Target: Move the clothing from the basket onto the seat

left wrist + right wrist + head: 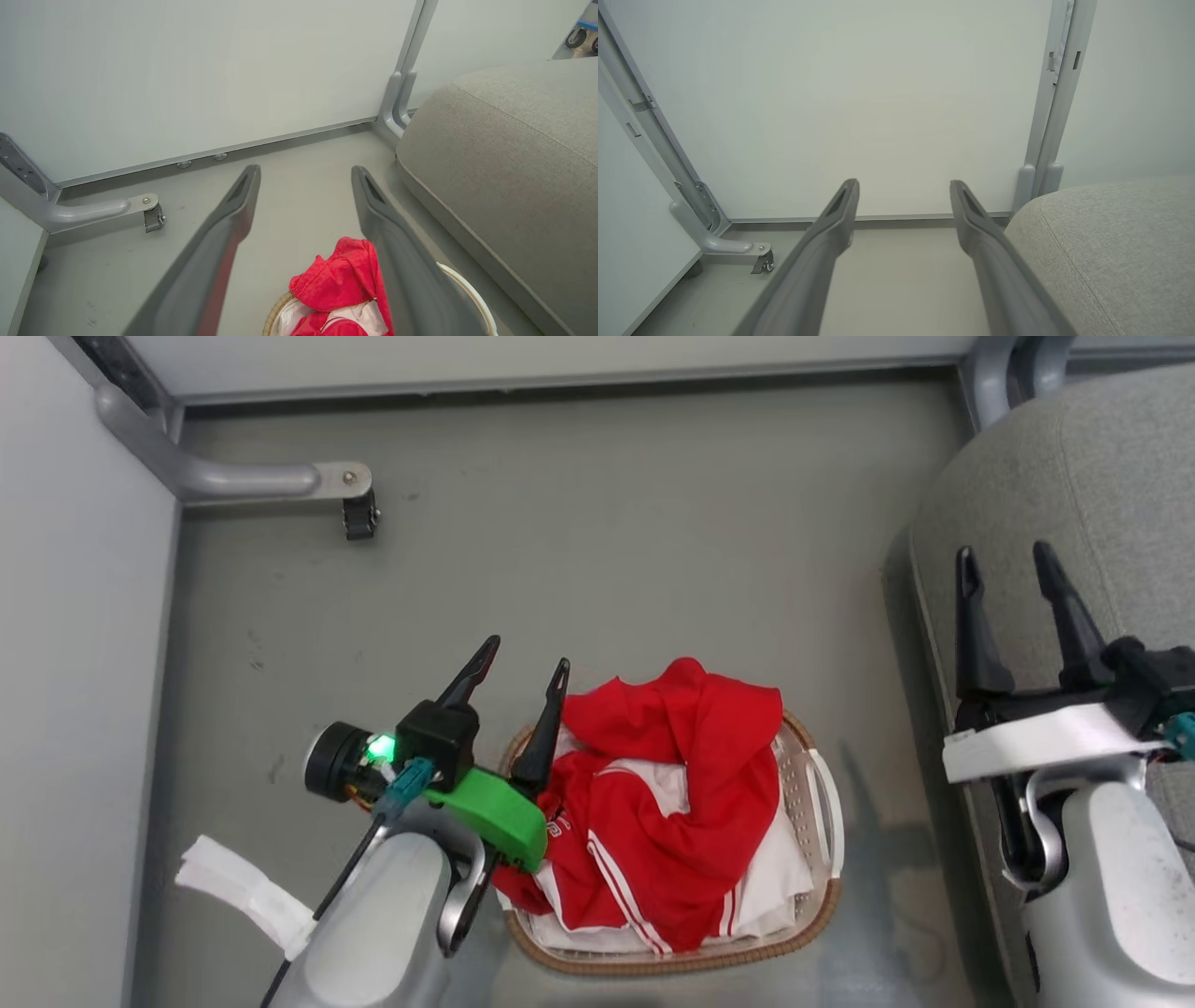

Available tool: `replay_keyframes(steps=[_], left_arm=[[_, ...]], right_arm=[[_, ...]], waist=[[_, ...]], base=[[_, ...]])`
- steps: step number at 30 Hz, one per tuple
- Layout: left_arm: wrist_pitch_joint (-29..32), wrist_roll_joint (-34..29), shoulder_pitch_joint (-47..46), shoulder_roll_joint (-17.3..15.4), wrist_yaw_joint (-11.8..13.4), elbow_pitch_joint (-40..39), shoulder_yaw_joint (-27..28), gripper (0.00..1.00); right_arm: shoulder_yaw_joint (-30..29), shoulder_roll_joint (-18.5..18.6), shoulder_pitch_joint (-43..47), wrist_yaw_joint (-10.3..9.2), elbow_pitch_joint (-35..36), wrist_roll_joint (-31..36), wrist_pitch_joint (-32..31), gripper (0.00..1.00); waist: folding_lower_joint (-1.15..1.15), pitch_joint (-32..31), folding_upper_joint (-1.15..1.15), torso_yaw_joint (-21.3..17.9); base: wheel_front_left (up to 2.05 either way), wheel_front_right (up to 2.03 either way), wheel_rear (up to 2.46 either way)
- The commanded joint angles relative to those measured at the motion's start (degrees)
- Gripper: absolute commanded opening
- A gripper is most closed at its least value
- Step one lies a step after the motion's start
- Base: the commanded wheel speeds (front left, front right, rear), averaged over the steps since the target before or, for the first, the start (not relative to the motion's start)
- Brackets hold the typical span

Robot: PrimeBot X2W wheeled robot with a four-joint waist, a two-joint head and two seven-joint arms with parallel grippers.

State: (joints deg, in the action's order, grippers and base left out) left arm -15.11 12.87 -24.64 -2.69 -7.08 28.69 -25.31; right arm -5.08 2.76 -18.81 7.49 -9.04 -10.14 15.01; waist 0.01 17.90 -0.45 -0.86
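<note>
Red clothing (677,798) with white trim is heaped in the oval basket (822,896) on the grey floor, over a white liner. My left gripper (527,658) hovers open above the basket's left rim, nothing between its fingers. In the left wrist view the red clothing (338,284) bunches between the two fingers, low in the view, with the basket's rim (275,312) below. The grey seat (1074,476) stands to the right; my right gripper (1008,560) is open above its left edge. The seat (1111,252) also fills the right wrist view's lower right.
White partition walls close the back and left. A grey metal foot with a small caster (359,513) juts onto the floor at the back left. A grey post (404,93) stands at the corner beside the seat. Open floor lies beyond the basket.
</note>
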Motion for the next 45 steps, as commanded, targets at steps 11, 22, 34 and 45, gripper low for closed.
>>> replay_keyframes(steps=[11, 22, 34, 45], left_arm=[[-0.1, -1.3, -13.2, -0.4, -0.5, 15.7, -14.8, 1.00], [2.3, 2.5, -19.9, -0.4, -0.5, 30.5, -23.3, 1.00], [0.7, 6.0, -24.5, -0.4, 7.8, 37.2, -20.6, 1.00], [0.0, 6.5, -26.0, -0.5, 11.4, 38.0, -19.6, 1.00]], right_arm=[[-1.9, 0.2, -8.2, -0.01, 4.7, -2.3, 0.3, 1.00], [-1.4, 0.2, -10.6, -0.02, 7.3, -5.5, 0.3, 1.00], [-0.9, 0.2, -11.3, -0.02, 7.1, -7.7, 0.3, 1.00], [-0.4, 0.2, -11.9, -0.02, 6.6, -8.5, 0.3, 1.00]], waist=[[-0.01, 25.2, 0.45, -8.5], [-0.01, 31.6, 0.45, -11.5], [-0.01, 34.4, 0.45, -12.5], [-0.01, 35.1, 0.45, -12.0]], base=[[0.00, 0.00, 0.00], [0.00, 0.00, 0.00], [0.00, 0.00, 0.00], [0.00, 0.00, 0.00]])
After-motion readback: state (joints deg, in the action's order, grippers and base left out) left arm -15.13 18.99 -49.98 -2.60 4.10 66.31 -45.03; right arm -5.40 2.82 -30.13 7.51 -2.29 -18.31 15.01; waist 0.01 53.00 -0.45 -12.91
